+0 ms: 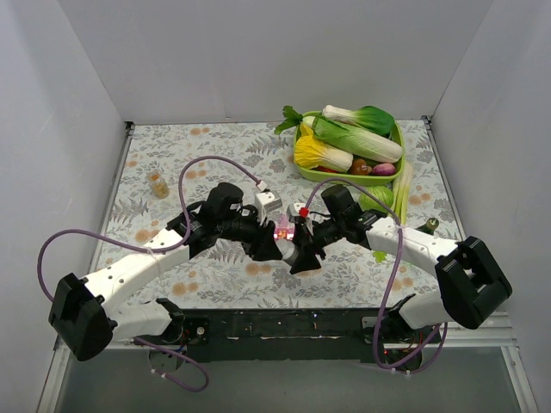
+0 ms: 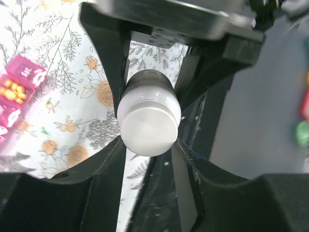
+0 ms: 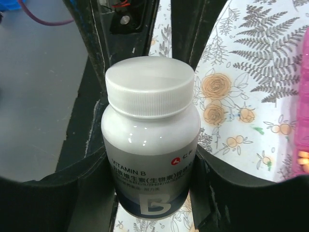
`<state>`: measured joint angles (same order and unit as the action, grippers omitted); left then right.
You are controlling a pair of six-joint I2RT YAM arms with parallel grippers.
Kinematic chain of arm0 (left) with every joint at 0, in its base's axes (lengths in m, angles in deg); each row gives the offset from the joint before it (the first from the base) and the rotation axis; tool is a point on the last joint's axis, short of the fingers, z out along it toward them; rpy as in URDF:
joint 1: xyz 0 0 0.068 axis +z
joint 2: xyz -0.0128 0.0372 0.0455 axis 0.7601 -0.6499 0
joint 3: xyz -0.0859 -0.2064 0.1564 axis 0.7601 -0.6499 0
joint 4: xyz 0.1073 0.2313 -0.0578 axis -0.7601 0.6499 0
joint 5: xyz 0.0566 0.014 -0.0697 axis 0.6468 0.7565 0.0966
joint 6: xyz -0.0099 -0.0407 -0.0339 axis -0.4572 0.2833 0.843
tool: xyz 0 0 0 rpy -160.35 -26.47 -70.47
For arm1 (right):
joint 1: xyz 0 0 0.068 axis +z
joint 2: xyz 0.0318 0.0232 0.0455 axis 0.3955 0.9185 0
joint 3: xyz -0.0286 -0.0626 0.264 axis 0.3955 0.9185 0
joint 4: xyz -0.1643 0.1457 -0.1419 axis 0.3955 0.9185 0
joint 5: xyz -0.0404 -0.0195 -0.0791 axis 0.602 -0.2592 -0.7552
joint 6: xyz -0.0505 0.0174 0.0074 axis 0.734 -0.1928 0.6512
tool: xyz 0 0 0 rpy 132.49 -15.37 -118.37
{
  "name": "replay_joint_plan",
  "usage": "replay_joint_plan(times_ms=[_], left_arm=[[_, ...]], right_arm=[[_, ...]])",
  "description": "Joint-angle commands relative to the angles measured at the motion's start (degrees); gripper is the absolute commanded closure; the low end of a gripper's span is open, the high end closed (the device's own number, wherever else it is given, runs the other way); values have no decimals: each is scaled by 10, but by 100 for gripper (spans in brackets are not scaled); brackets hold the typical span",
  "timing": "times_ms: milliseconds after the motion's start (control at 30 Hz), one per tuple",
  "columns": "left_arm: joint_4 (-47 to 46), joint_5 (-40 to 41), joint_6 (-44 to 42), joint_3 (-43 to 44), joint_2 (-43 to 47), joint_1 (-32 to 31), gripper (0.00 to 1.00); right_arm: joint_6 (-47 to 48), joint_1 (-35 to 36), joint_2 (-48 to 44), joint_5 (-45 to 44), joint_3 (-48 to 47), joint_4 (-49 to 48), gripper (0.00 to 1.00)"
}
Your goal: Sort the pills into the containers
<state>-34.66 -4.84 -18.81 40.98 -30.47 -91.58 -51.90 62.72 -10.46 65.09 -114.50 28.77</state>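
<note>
From above we partly see the bottle (image 3: 149, 145) between the arms; the right gripper (image 3: 149, 193) clamps its body, the left gripper (image 2: 148, 145) its cap. The containers (image 1: 282, 229) lie at 11 o'clock of them, mostly covered and cut off in both wrist views; the tray (image 1: 340, 179) stands apart at 1 o'clock.

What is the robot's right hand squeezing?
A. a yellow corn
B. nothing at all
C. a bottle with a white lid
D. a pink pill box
C: the right wrist view shows the bottle, topped by its white lid, pinched between the two fingers of the right gripper.
</note>
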Motion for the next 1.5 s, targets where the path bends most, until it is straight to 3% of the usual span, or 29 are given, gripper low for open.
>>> replay_joint_plan(times_ms=[0, 100, 167, 267, 367, 600, 633, 700, 1000, 1467], left_arm=[[24, -6, -194, 30, 3, -12, 63], [-50, 16, -117, 11, 54, -3, 30], [-96, 42, -66, -16, 102, 3, 2], [-181, 66, 49, -70, 199, 7, 2], [-185, 129, 200, -93, 257, 10, 2], [-51, 213, 485, -65, 201, 10, 2], [-42, 222, 510, -58, 188, 10, 12], [-35, 231, 543, -41, 180, 10, 15], [19, 221, 537, 16, 85, 1, 29], [74, 240, 473, 49, 33, -22, 43]], right_arm=[[-44, -1, 2, 65, -1, -78, 99], [-38, -2, -3, 57, 4, -78, 99], [-33, -1, -9, 50, 7, -78, 99], [-20, -1, -13, 41, 5, -72, 99], [-11, -1, -14, 32, -1, -64, 99], [-7, -1, -11, 20, -6, -55, 99], [-6, -2, -11, 17, -6, -54, 99], [-6, -1, -11, 14, -7, -53, 99], [-3, -1, -9, 4, -9, -49, 99], [-2, -1, -3, 3, -10, -49, 99]])
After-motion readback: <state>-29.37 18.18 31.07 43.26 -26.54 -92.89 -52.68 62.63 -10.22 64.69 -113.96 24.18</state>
